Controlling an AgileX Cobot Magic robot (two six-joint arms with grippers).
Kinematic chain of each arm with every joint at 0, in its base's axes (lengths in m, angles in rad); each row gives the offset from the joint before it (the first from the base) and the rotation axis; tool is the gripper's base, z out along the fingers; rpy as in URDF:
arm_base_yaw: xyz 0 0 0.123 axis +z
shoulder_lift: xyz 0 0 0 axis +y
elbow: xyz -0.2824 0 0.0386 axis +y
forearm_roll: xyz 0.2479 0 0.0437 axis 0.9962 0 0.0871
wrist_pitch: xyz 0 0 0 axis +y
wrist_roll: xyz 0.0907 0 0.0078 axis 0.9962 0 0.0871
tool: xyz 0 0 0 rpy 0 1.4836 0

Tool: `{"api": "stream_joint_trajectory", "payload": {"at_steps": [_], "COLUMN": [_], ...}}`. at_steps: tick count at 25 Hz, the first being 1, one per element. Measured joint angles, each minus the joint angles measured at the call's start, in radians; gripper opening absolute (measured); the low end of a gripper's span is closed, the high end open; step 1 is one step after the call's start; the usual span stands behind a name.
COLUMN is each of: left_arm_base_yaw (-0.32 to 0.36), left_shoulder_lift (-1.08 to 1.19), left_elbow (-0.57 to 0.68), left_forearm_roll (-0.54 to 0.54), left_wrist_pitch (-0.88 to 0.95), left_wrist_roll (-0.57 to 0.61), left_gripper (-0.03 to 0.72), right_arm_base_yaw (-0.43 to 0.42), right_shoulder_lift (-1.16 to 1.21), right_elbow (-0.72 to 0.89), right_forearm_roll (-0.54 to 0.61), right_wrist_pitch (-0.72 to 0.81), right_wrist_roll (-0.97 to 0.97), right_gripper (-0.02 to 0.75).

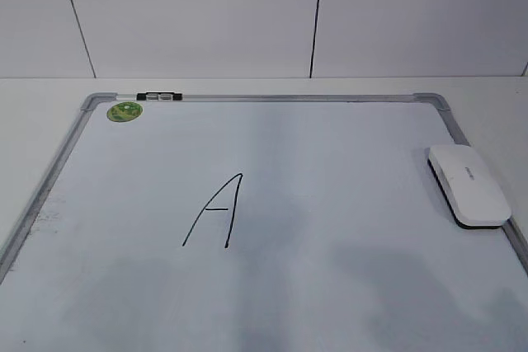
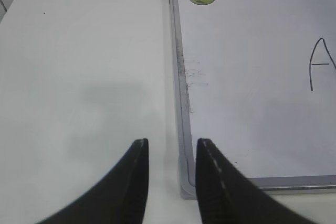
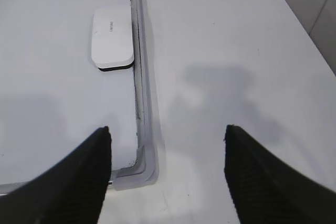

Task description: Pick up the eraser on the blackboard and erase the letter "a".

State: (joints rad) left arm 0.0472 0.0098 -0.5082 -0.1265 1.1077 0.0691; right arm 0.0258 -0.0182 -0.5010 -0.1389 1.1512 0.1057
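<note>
Right pincer (image 3: 167, 129) hanging released with jaws wide over the white tabletop (image 3: 231, 35), white rounded plastic eraser (image 3: 112, 36) lying ahead-left of it, touching the grey-framed white blackboard (image 3: 52, 51), left pincer (image 2: 171, 142) hovering slightly parted, black handwritten capital letter (image 1: 215, 212) beyond.

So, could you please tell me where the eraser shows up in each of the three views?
Exterior view: the eraser lies at the right edge, on the blackboard against its right frame.
Left wrist view: not in it.
Right wrist view: the eraser sits upper left of centre, beside the same frame rail.
Shared landmark: the blackboard's grey frame, seen in all three.
</note>
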Motion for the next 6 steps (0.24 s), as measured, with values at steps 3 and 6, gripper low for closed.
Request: {"api": "stream_joint_trajectory", "payload": {"at_steps": [3,6], "left_arm_base_yaw": [0.0,0.0], "left_shoulder_lift": [0.0,0.0], "left_elbow": [0.0,0.0], "left_forearm_roll": [0.0,0.0], "left_wrist_pitch": [0.0,0.0], "left_wrist_roll": [0.0,0.0], "left_gripper": [0.235,0.235], "right_arm_base_yaw": [0.0,0.0], "right_shoulder_lift": [0.0,0.0], "right_elbow": [0.0,0.0], "right_forearm_roll": [0.0,0.0], "right_wrist_pitch": [0.0,0.0], "right_wrist_roll": [0.0,0.0], "right_gripper": [0.54,0.54]}}
